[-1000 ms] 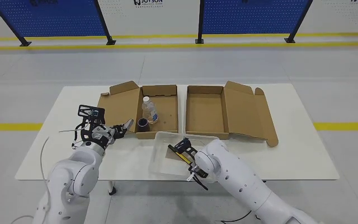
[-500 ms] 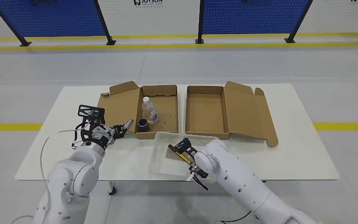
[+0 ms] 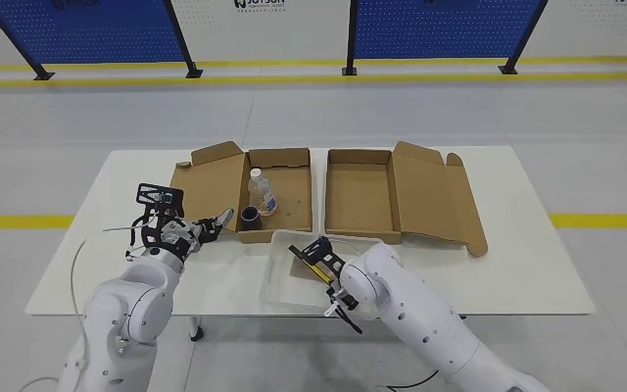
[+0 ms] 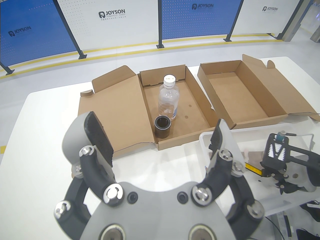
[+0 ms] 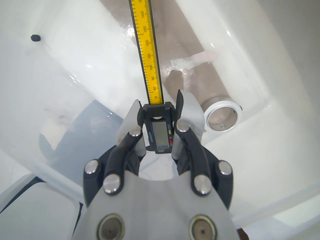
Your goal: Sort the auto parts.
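Caliper (image 5: 150,51) with numbered yellow scale sits clamped in right gripper (image 5: 157,102); left gripper (image 4: 157,126) gapes wide.

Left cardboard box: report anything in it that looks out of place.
A clear plastic water bottle with a white cap stands upright inside the open brown cardboard box, beside a short black cylindrical sleeve. A drinks bottle looks odd among auto parts. Nothing appears spilled or damaged.

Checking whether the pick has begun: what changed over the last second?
The right gripper, shut on the yellow caliper, has shifted it slightly toward the cardboard boxes, above the clear bin. The open left gripper, bottle and black cylinder stayed put.
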`<state>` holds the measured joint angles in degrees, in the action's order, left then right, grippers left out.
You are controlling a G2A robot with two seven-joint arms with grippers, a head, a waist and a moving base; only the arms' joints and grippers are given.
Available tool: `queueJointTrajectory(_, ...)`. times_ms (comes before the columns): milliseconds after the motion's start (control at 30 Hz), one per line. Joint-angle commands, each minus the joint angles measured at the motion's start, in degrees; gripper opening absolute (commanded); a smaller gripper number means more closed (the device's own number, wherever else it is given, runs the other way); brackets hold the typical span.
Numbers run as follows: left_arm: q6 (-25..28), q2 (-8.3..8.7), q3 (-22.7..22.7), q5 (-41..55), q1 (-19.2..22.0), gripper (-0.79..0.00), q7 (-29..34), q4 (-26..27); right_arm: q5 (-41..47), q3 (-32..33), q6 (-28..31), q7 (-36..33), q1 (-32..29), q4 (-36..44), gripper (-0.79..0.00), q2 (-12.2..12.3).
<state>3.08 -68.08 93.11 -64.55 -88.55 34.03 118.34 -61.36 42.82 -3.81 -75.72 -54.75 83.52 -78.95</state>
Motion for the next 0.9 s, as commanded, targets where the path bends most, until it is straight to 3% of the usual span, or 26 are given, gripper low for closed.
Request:
queueJointTrajectory(0, 0.0, 0.0, 0.0, 0.0, 0.0, 0.0, 0.0, 0.0, -0.2, 0.85, -0.12, 0.02, -0.63, 1.38, -0.785, 0.25)
queueJointTrajectory(467, 0.0, 0.0, 0.0, 0.0, 0.0, 0.0, 0.0, 0.0, 1.69, 8.7, -0.14, 2.58, -6.89, 11.47, -0.785, 2.19)
queueJointTrajectory(767, 0.0, 0.0, 0.0, 0.0, 0.0, 0.0, 0.0, 0.0, 7.96, 13.89, -0.04, 9.43, -10.8, 15.47, -0.785, 2.83)
queueJointTrajectory(867, 0.0, 0.0, 0.0, 0.0, 0.0, 0.0, 0.0, 0.0, 13.99, 15.78, 0.9, 12.98, -12.38, 16.27, -0.785, 2.84)
